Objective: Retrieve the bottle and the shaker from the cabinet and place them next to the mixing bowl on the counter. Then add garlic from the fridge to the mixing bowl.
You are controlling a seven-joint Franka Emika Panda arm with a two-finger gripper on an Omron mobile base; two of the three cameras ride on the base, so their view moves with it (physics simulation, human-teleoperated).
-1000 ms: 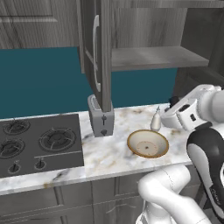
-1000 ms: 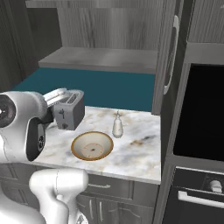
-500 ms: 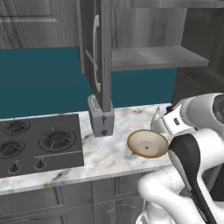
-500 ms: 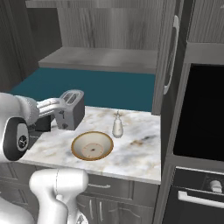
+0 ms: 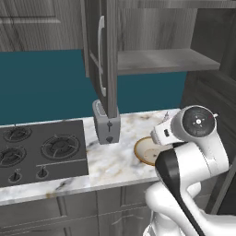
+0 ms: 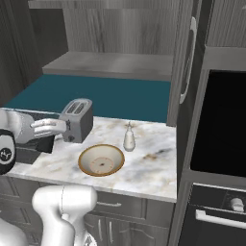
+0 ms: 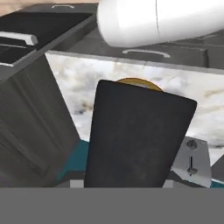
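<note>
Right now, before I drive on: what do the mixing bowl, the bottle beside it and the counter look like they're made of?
Mixing bowl: tan, ochre-rimmed, matte, probably wood or glazed ceramic. Bottle: pale grey-white, opaque, with a soft sheen, so plastic or ceramic; I can't tell which. Counter: white with grey and brown veins, polished, marble-like stone.

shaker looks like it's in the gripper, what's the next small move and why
Probably swing the dark shaker over to the mixing bowl and lower it onto the counter beside it. The bottle stands by the bowl, while the shaker seems held near the toaster.
</note>
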